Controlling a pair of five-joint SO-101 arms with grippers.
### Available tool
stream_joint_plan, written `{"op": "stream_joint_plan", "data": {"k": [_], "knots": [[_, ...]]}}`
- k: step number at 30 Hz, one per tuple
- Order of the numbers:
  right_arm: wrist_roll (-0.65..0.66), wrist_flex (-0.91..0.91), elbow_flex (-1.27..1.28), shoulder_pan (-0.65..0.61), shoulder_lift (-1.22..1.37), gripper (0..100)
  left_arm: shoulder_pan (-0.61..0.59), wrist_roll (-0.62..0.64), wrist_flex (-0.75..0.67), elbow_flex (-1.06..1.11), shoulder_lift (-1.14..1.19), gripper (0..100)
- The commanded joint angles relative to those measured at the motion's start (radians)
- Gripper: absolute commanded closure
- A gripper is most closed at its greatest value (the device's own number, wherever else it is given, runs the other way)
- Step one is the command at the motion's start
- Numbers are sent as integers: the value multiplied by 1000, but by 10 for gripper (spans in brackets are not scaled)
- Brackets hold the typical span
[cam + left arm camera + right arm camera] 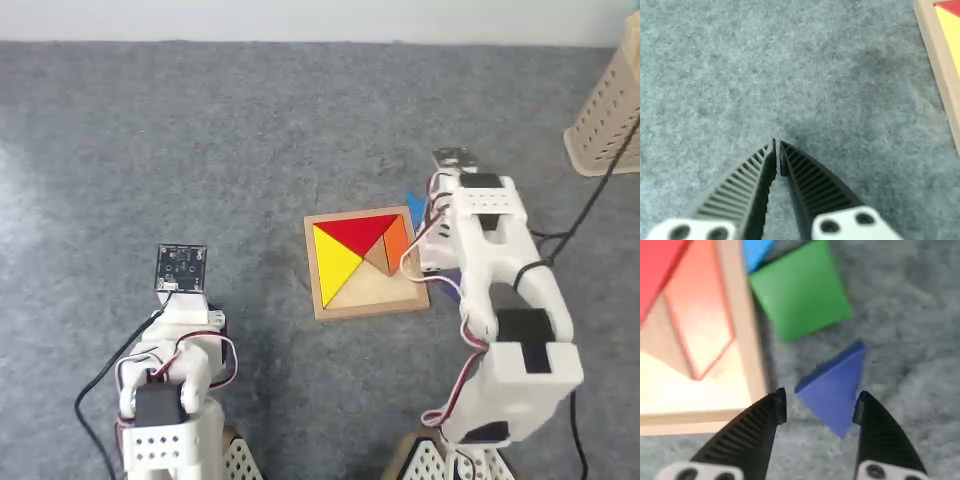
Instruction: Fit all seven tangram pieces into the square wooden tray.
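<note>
A robotics lab bench is indicated: a white plastic arm (pixel 510 300) with exposed wires is set at a grey felt-covered table (pixel 250 120) by a white wall (pixel 300 18).

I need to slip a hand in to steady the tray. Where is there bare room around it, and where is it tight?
Open carpet lies between the tray and the left gripper, and along the tray's far side. Tight: the tray's other side, where the right gripper straddles a dark blue triangle beside a green piece.

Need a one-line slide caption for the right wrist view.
Right hand open over a dark blue triangle on the carpet, beside the wooden tray and a green square.
</note>
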Motion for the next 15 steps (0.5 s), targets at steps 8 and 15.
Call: {"op": "stream_joint_plan", "data": {"k": [8,15], "knots": [[-9,-21,-61,27,53,775,2,8,2,-12,-15,988],[-15,-19,-98,27,125,778,2,8,2,-12,-15,988]]}}
